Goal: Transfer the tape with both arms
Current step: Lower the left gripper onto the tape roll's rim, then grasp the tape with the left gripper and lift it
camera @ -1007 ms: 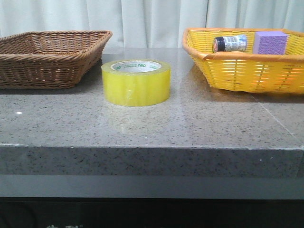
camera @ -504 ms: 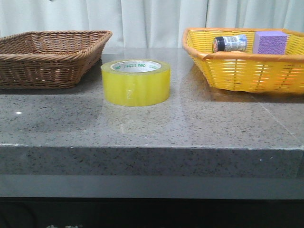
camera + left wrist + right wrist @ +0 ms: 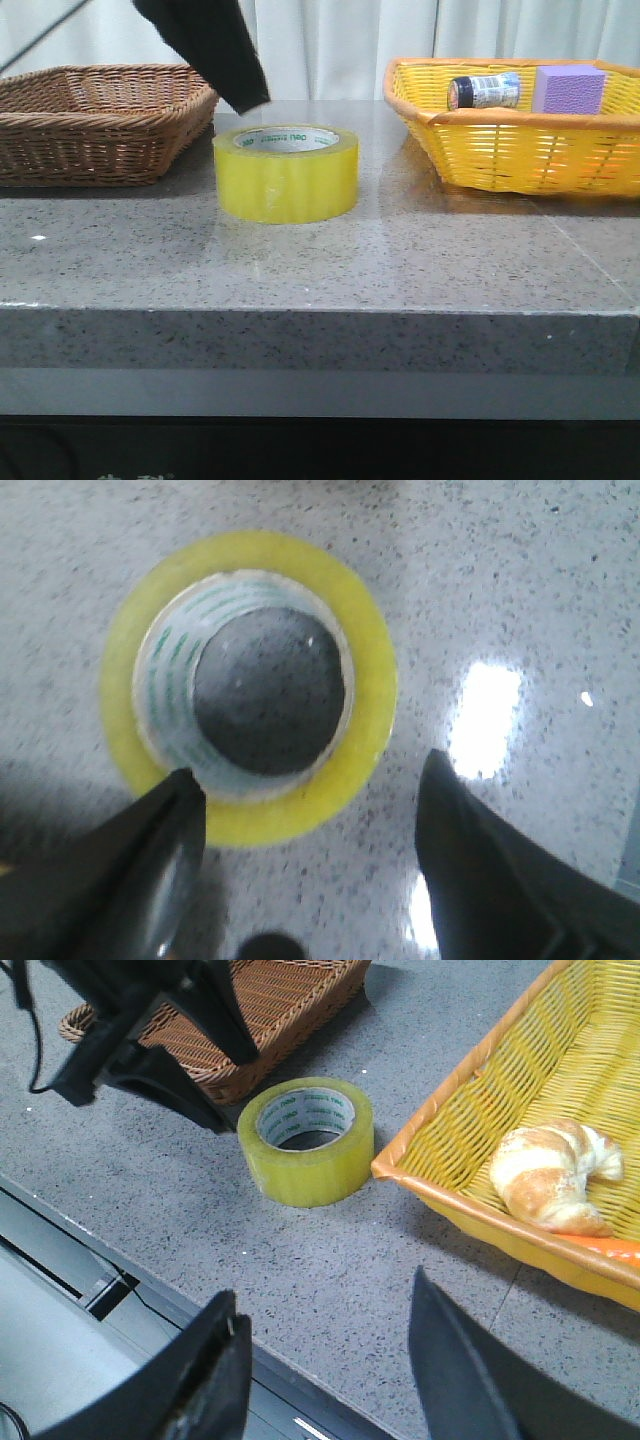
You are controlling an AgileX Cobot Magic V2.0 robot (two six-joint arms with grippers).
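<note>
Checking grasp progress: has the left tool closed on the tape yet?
No. The left tool hangs open above the tape, touching nothing.

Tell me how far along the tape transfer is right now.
Early stage. Nothing is done: the tape sits flat on the table between the brown basket and the yellow basket. In hand: the left gripper hovers open just above the roll, not touching it. Left: grasp, lift, hand over to the right gripper, which waits open and empty, then placement.
</note>
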